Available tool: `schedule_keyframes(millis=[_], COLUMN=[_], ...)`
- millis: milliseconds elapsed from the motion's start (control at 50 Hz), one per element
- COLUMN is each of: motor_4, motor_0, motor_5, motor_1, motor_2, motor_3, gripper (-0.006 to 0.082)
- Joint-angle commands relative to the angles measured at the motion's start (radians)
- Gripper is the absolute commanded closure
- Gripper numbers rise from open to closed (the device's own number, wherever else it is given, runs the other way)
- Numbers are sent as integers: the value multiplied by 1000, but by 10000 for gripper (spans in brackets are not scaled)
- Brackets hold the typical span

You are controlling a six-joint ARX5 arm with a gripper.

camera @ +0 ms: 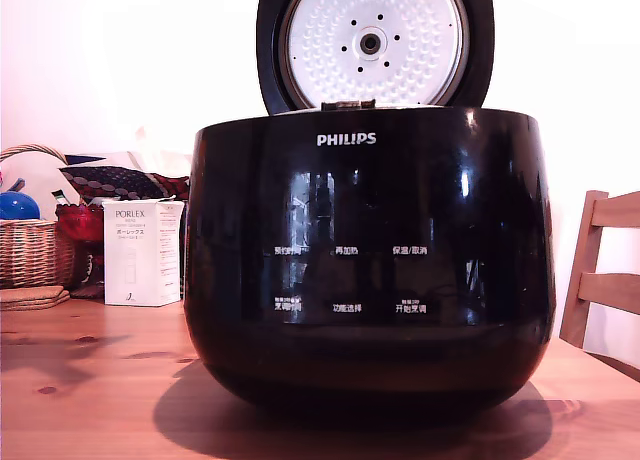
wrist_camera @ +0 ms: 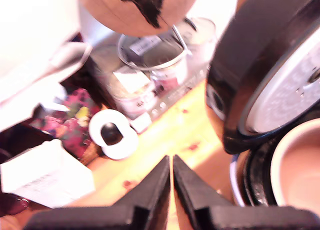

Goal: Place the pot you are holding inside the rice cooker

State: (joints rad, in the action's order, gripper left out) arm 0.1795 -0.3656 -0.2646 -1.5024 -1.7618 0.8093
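Gleaming black PHILIPS rice cooker (camera: 370,270), lid upright; gripper (wrist_camera: 172,165) pinched together, empty.

Glossy black cooker (camera: 370,270), white PHILIPS lettering and white Chinese labels across the front. Lid (camera: 375,42) black-rimmed, inner plate silver-white, dimpled all over, dark hub at centre. Worktop (camera: 90,400) warm orange-brown wood with dark knots. Beside the cooker, at the exterior view's left: white box (camera: 142,252) with dark print, tan woven basket (camera: 35,245), blue ball (camera: 17,205). Brown wooden chair (camera: 605,275). Matte black gripper (wrist_camera: 172,182).
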Motion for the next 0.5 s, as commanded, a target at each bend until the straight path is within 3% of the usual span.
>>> schedule_keyframes(millis=[0, 480], motor_4=[3, -1], motor_0=[6, 6], motor_5=[3, 4], motor_1=[-6, -6], motor_2=[24, 23], motor_3=[-31, -84], gripper=[789, 789])
